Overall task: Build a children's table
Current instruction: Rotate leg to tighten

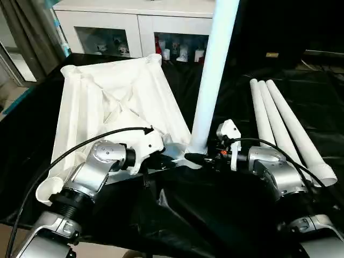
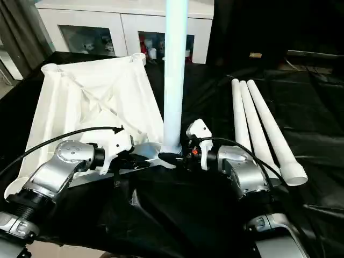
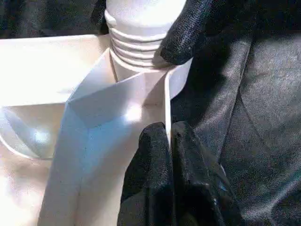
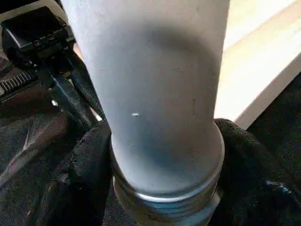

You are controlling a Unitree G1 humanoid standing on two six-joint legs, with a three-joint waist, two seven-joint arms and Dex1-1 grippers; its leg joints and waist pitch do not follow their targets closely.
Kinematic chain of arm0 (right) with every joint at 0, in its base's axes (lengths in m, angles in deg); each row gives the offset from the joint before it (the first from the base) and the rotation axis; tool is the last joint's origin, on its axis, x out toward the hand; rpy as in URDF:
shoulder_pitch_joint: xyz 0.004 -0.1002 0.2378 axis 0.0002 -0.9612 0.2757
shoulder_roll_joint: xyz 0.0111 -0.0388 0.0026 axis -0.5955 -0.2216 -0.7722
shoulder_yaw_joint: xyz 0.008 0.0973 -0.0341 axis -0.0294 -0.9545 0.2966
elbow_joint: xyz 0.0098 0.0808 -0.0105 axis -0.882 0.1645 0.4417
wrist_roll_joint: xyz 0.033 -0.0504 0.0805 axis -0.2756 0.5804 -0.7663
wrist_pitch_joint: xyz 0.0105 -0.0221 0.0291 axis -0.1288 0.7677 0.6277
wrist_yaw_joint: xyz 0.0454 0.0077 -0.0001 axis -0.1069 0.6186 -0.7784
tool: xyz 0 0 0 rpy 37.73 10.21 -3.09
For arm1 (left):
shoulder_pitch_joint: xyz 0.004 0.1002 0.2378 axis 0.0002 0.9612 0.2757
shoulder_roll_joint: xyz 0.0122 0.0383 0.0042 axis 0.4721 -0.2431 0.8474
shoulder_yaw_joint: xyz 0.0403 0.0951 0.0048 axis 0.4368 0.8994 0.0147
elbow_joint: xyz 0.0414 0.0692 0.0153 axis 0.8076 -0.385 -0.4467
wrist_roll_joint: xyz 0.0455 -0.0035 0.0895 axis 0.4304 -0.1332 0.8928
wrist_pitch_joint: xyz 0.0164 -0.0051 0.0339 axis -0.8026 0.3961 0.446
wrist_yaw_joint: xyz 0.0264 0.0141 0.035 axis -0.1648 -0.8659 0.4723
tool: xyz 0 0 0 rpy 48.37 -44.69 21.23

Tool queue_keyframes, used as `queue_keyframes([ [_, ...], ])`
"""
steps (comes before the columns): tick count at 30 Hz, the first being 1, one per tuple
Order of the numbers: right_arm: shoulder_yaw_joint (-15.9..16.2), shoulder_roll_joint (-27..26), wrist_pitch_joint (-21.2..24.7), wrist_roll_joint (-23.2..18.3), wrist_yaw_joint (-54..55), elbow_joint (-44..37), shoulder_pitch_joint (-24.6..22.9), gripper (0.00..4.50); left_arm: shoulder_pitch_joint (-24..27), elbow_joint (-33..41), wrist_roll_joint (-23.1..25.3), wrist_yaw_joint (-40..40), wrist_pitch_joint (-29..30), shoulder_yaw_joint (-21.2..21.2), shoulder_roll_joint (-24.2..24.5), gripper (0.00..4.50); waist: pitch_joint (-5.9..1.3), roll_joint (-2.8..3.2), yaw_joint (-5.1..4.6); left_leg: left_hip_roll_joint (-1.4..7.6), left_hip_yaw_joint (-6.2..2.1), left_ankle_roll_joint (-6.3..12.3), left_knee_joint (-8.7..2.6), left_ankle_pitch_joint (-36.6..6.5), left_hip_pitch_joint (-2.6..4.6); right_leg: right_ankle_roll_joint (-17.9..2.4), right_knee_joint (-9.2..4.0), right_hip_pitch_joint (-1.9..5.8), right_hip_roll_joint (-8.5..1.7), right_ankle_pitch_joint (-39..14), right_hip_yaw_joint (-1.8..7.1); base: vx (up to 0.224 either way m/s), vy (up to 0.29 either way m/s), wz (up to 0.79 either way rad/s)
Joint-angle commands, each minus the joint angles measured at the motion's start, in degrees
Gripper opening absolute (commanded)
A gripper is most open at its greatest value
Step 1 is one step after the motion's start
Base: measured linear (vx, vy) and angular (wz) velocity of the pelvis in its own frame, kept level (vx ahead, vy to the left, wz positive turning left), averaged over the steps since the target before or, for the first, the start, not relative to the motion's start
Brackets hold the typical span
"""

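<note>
The children's table's white tabletop [image 1: 107, 97] lies upside down on black cloth, ribbed underside up. One white leg [image 1: 215, 75] stands upright in its near right corner socket, its threaded end [image 3: 136, 42] at the socket's mouth. My right gripper [image 1: 201, 157] is shut on the leg [image 4: 155, 94] just above the thread, one black finger [image 4: 80, 179] on each side. My left gripper [image 3: 168, 134] is shut on the tabletop's thin rim wall [image 3: 167, 94] next to that corner. Three more legs [image 1: 285, 129] lie side by side to the right.
A white cabinet [image 1: 134, 21] with glass-fronted shelves stands behind the work surface. Black cloth [image 1: 215, 204] covers the surface and bunches up near me. A black cable [image 1: 80, 145] arcs over my left forearm.
</note>
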Motion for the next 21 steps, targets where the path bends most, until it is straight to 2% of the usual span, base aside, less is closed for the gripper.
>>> queue_keyframes([
  [1,0.1,-0.3,1.0,-0.4,0.7,-0.9,-0.3,2.79,0.3,1.1,-1.0,-0.1,-0.5,0.2,-0.8,0.00,-4.59,-0.74,0.12,3.12,-0.89,5.20,-3.30,-7.3,1.34,-15.3,-3.49,2.81,-4.69,-3.1,2.27,0.000,0.000,0.00],
  [3,0.0,-1.9,0.4,2.0,6.4,1.6,0.3,2.78,-0.7,-0.4,0.5,3.2,0.4,0.2,-1.9,0.00,-4.51,-0.77,0.01,3.12,-0.87,5.06,-3.32,-7.7,1.31,-15.2,-3.62,2.75,-4.75,-4.0,2.30,0.000,0.000,0.00],
  [5,-0.6,-4.0,0.4,4.2,13.8,5.6,1.5,2.78,-2.2,-2.7,1.4,7.2,1.1,-0.5,-3.9,0.00,-4.33,-0.69,-0.24,3.03,-0.92,3.96,-3.49,-8.9,1.50,-15.0,-3.95,2.52,-4.80,-6.6,2.35,0.000,0.000,0.00],
  [8,-1.2,-7.9,0.6,6.3,23.8,10.5,2.9,2.77,-5.5,-7.3,3.3,14.4,2.1,-1.0,-7.7,0.00,-4.00,-0.81,-0.72,2.87,-1.03,1.51,-3.80,-12.9,1.77,-13.5,-4.65,2.40,-4.89,-13.7,2.47,0.000,0.000,0.00],
  [9,-1.2,-7.9,0.6,6.3,23.8,10.5,2.9,2.77,-5.5,-7.3,3.3,14.4,2.1,-1.0,-7.7,0.00,-3.83,-0.82,-0.82,2.85,-1.07,0.80,-3.93,-14.1,1.95,-12.7,-4.92,2.18,-4.89,-15.9,2.58,0.000,0.000,0.00],
  [10,-1.8,-9.1,0.9,6.3,26.7,11.5,3.3,2.76,-6.5,-8.5,3.8,16.4,2.4,-1.1,-8.8,0.00,-3.72,-0.88,-0.80,2.83,-1.13,0.44,-4.01,-15.0,1.91,-12.0,-5.17,2.28,-5.06,-18.0,2.65,0.000,0.000,0.00],
  [11,-3.3,-11.9,1.3,5.7,32.4,13.5,4.4,2.76,-8.3,-10.9,4.5,20.2,3.3,-1.2,-11.3,0.00,-3.74,-0.77,-0.74,2.82,-1.16,0.38,-4.01,-15.5,1.99,-11.6,-5.29,2.21,-5.15,-18.9,2.69,0.000,0.000,0.00],
  [12,-3.7,-12.6,1.4,5.6,34.0,14.0,4.8,2.76,-8.7,-11.5,4.7,21.2,3.4,-1.2,-12.0,0.00,-3.41,-0.78,-0.95,2.69,-1.14,-0.24,-4.15,-17.3,2.35,-10.8,-5.71,1.75,-4.96,-22.2,2.73,0.000,0.000,0.00],
  [13,-4.3,-13.6,1.4,5.4,36.2,14.8,5.3,2.76,-9.4,-12.4,4.9,22.7,3.6,-1.2,-13.0,0.00,-3.59,-0.85,-0.88,2.71,-1.44,-0.83,-4.27,-18.0,2.35,-10.2,-5.81,2.09,-5.18,-23.8,2.62,0.000,0.000,0.00],
  [15,-4.6,-14.8,0.7,5.5,38.1,15.7,6.0,2.76,-9.9,-13.0,5.0,23.6,4.0,-1.2,-14.1,0.00,-3.62,-0.74,-0.78,2.94,-1.48,-0.81,-4.48,-18.2,2.37,-9.6,-5.85,1.92,-5.13,-23.1,2.67,0.000,0.000,0.00],
  [16,-4.6,-16.7,-2.1,4.9,37.0,16.1,6.7,2.76,-10.3,-13.4,5.3,23.5,3.5,-0.6,-15.4,0.00,-3.76,-0.32,-0.65,2.94,-1.50,-0.81,-4.50,-18.6,2.49,-9.7,-5.86,1.83,-5.18,-22.2,2.68,0.000,0.000,0.00],
  [17,-4.7,-17.2,-2.7,4.4,35.9,15.8,6.7,2.76,-10.3,-13.4,5.3,23.2,3.3,-0.4,-15.6,0.00,-3.70,-0.44,-0.81,2.94,-1.47,-0.83,-4.56,-18.9,2.42,-9.8,-5.95,1.81,-5.16,-21.8,2.71,0.000,0.000,0.00],
  [18,-4.8,-17.5,-3.1,4.2,35.3,15.8,6.9,3.32,-10.4,-13.6,5.3,23.0,3.1,-0.3,-15.7,0.00,-3.78,-0.53,-0.65,2.99,-1.55,-0.66,-4.64,-18.7,2.30,-9.9,-5.84,2.07,-5.20,-20.5,2.63,0.000,0.000,0.00],
  [19,-4.6,-17.4,-3.2,4.1,34.2,15.5,6.8,3.46,-10.3,-13.5,5.2,22.6,2.7,-0.3,-15.6,0.00,-3.78,-0.51,-0.65,3.00,-1.53,-0.53,-4.68,-18.5,2.28,-10.1,-5.77,2.05,-5.13,-19.7,2.63,0.000,0.000,0.00],
  [21,-3.8,-16.5,-3.2,4.0,30.7,13.9,6.2,3.46,-9.7,-12.7,4.9,20.7,1.9,-0.1,-14.8,0.00,-3.83,-0.51,-0.70,2.98,-1.49,-0.07,-4.73,-18.3,2.15,-10.8,-5.55,2.22,-5.04,-17.2,2.62,0.000,0.000,0.00],
])
